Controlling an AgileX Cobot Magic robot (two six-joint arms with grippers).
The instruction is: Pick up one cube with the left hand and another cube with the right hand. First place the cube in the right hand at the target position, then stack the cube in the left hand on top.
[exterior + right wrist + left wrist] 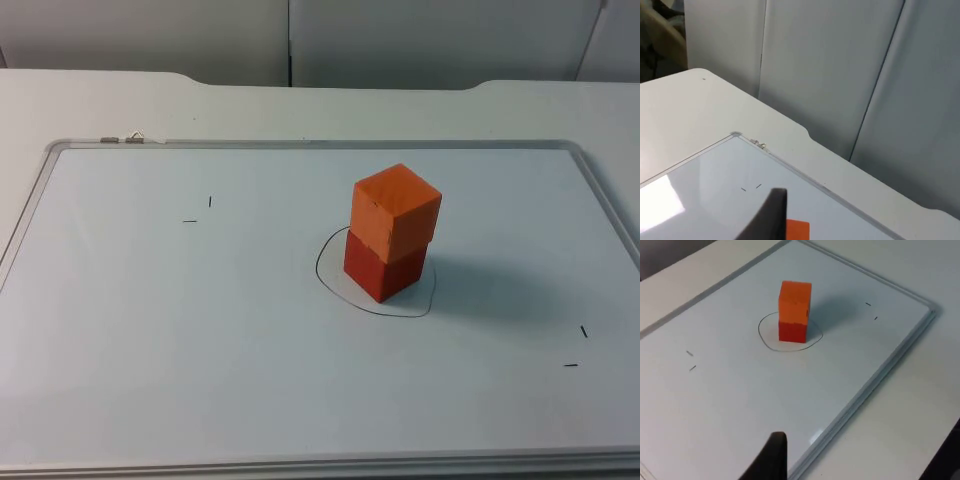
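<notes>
An orange cube (396, 212) stands on a red cube (384, 268), turned slightly against it. The red cube rests inside a thin hand-drawn ring (376, 300) on the whiteboard (150, 330). In the left wrist view the same stack, orange cube (795, 300) over red cube (792, 332), stands well away from my left gripper (772, 460), which hovers back near the board's edge with nothing in it. My right gripper (771, 217) is raised and looks toward the wall, with a corner of the orange cube (798, 230) just beyond it.
Small pen ticks (198, 210) mark the board's left part and others (578, 347) its right part. A metal clip (122, 139) sits on the board's far frame. The grey partition wall (300, 40) closes the table behind.
</notes>
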